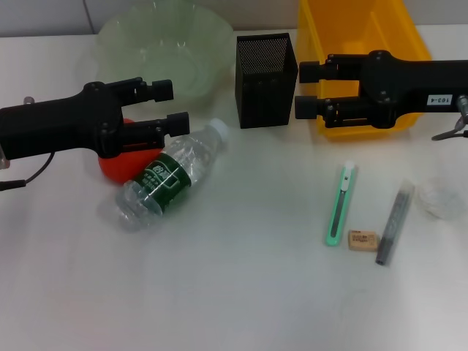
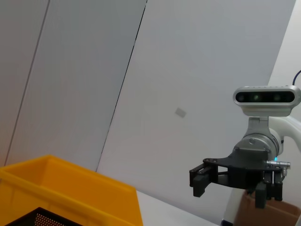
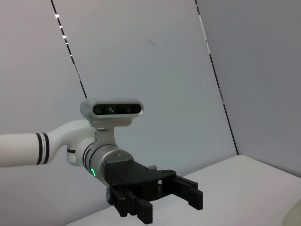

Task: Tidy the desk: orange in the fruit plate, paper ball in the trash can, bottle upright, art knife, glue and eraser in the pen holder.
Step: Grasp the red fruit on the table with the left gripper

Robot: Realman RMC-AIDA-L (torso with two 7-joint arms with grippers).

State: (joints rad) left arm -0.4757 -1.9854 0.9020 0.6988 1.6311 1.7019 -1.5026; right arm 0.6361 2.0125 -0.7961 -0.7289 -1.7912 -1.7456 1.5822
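A clear bottle (image 1: 170, 173) with a green label lies on its side at the left of the white desk. The orange (image 1: 115, 167) sits behind it, partly hidden. My left gripper (image 1: 175, 104) hovers open high above both. The fruit plate (image 1: 164, 42), a pale green bowl, stands behind. My right gripper (image 1: 304, 89) hangs open between the black mesh pen holder (image 1: 265, 70) and the yellow trash can (image 1: 357, 33). At the right lie the green art knife (image 1: 339, 204), the tan eraser (image 1: 362, 240), the grey glue stick (image 1: 393, 223) and a pale paper ball (image 1: 441, 199).
The left wrist view looks across the trash can's rim (image 2: 70, 190) at the right gripper (image 2: 230, 188) and a wall. In the right wrist view the left gripper (image 3: 167, 202) shows against a wall. A cable trails off the desk's left edge.
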